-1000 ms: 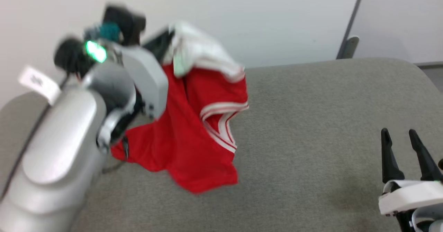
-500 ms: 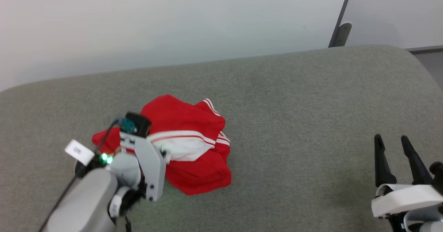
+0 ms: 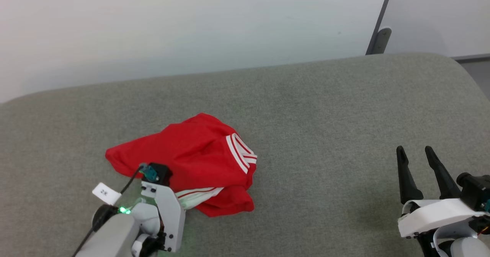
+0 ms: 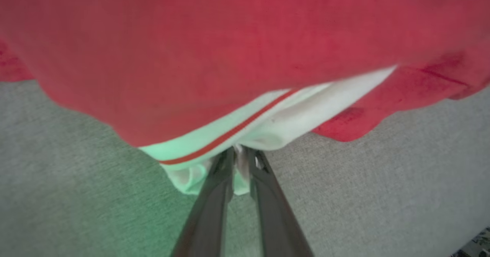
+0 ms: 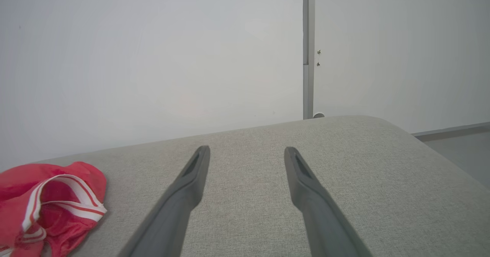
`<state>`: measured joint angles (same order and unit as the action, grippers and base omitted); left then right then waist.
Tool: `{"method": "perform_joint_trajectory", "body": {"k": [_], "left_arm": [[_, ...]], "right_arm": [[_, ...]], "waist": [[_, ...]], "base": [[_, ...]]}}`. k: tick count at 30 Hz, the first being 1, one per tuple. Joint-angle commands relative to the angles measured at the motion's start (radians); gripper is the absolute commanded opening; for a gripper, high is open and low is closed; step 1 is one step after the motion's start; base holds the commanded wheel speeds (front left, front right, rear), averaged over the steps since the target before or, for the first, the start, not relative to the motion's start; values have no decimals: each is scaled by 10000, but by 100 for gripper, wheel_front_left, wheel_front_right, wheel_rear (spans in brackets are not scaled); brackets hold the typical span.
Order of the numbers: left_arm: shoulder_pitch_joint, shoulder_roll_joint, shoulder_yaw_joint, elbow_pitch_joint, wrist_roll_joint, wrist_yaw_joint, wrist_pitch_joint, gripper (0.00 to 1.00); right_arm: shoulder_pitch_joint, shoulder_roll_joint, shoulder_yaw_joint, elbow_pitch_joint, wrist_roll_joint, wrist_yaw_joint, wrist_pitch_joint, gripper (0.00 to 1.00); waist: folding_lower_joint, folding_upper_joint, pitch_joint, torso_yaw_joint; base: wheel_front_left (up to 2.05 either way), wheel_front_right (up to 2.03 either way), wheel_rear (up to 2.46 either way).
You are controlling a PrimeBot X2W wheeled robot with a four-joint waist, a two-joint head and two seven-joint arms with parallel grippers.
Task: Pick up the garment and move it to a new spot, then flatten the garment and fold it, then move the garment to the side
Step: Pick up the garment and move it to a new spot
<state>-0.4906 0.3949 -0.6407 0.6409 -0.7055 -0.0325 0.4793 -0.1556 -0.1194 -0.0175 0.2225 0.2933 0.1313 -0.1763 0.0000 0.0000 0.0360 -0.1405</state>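
The garment point(image 3: 191, 149), bright red with double white stripe trim, lies in a crumpled heap on the grey padded surface point(image 3: 325, 134), left of centre. In the left wrist view the red cloth point(image 4: 229, 50) bulges over a white striped band. My left gripper point(image 4: 240, 155) has its fingers almost together, pinching the edge of that white band low over the surface. In the head view my left wrist housing point(image 3: 166, 211) covers the fingers at the heap's near edge. My right gripper point(image 3: 414, 151) stands open and empty at the lower right, well apart from the garment point(image 5: 49, 203).
The grey padded surface curves down at its far and right edges. A pale wall runs behind it, with a thin metal post point(image 3: 379, 38) at the back right. A strip of floor point(image 3: 478, 73) shows past the right edge.
The garment hung in the air from my raised left gripper a second ago; it now lies heaped on the surface, the left arm lowered with it. The right gripper stayed open.
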Motion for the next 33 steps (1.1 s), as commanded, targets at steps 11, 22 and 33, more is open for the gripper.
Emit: {"method": "perform_joint_trajectory", "body": {"k": [11,22,33], "left_arm": [[-342,-50,325,494,-520,-681,-1090,100],[652,978,1532,-1172,-191,-163,-4888,100],[2464,1616,2662,-2774,164,805,-7297,100]], "right_arm": [[103,-427,145,83,231,-11,-57,100],[505,-717,145,155,177,-11,-365,100],[778,-844,-9,351,153,-11,-634,100]], "waist": [[0,0,-665,450],[0,0,-1098,898],[0,0,-1246,1395]], "base": [[0,0,0],[0,0,0],[0,0,0]]}}
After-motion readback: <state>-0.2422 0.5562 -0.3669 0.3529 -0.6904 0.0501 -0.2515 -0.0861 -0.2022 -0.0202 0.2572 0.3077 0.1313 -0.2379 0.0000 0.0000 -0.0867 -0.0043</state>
